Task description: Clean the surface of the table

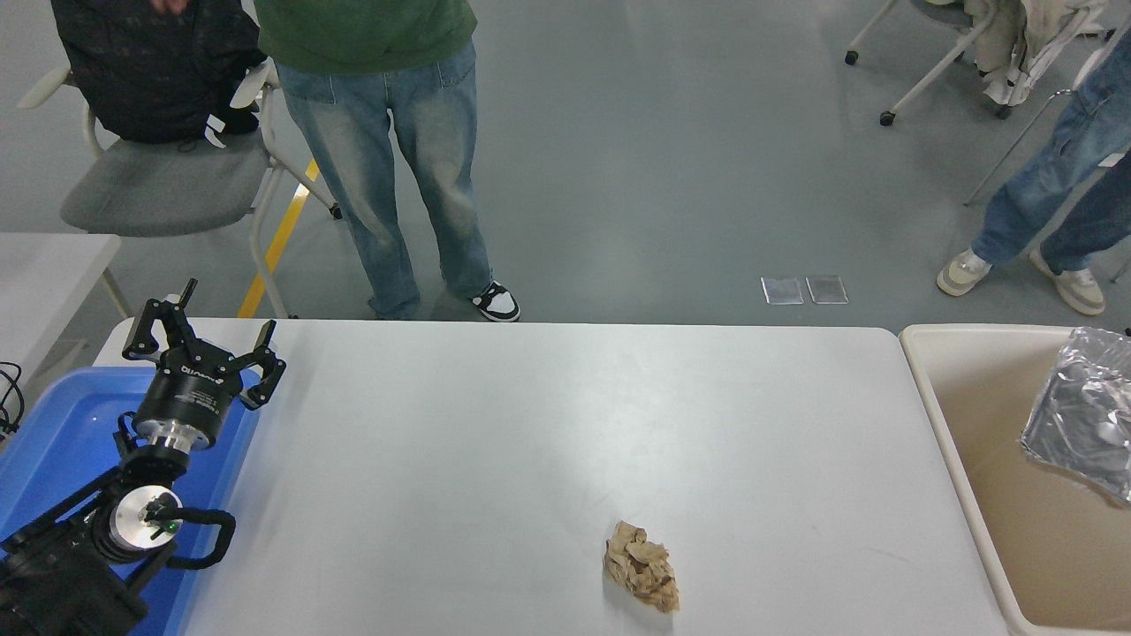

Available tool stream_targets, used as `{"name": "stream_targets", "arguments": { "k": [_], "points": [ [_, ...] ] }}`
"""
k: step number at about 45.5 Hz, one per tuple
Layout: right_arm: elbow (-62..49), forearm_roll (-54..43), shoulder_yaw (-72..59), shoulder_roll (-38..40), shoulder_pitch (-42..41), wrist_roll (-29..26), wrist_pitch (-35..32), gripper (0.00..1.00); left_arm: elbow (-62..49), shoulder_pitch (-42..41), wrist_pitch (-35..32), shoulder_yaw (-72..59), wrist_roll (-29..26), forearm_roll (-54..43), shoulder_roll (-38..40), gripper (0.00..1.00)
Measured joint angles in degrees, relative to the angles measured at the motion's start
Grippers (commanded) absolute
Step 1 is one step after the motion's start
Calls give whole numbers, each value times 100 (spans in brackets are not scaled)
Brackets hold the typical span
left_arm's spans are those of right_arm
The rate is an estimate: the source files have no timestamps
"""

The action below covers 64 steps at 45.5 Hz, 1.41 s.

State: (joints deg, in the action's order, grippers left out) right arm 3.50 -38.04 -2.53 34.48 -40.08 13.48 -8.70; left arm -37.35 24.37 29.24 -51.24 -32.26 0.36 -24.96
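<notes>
Crumpled paper (642, 579) lies on the table surface (548, 424), between two bins (937, 406).

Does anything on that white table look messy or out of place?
Yes. A crumpled brown paper wad lies alone near the table's front edge. A crumpled silvery bag sits over the beige bin at right.

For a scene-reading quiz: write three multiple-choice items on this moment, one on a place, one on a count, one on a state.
1. Where does the crumpled brown paper lie?
A. in the blue bin
B. on the table surface, near edge
C. on the floor

2. How many loose items lie on the table surface?
A. one
B. three
C. five

3. The left gripper is:
A. open
B. shut on paper
C. out of view

Answers: B, it rests on the white top; A, only the paper lies there; A, its fingers are spread, empty.
</notes>
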Motion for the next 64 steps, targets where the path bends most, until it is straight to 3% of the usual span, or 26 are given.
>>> {"name": "stream_targets", "arguments": {
  "k": [25, 48, 49, 51, 52, 58, 64],
  "points": [
    [-783, 138, -148, -1012, 547, -315, 2206, 0, 0, 5, 0, 0, 0, -1, 3, 99],
    [-845, 154, -194, -1185, 619, -444, 2660, 1, 0, 5, 3, 0, 0, -1, 3, 99],
    [-845, 154, -194, -1188, 619, -445, 2663, 16, 0, 5, 3, 0, 0, -1, 3, 99],
    [-846, 156, -190, -1191, 621, -455, 2678, 61, 0, 5, 3, 0, 0, -1, 3, 99],
    [-848, 158, -188, -1193, 621, -460, 2686, 78, 0, 6, 3, 0, 0, -1, 3, 99],
    [-857, 205, -188, -1195, 620, -480, 2737, 97, 0, 7, 3, 0, 0, -1, 2, 99],
    [-858, 240, -206, -1194, 616, -483, 2769, 98, 0, 7, 3, 0, 0, -1, 2, 99]
  ]
}}
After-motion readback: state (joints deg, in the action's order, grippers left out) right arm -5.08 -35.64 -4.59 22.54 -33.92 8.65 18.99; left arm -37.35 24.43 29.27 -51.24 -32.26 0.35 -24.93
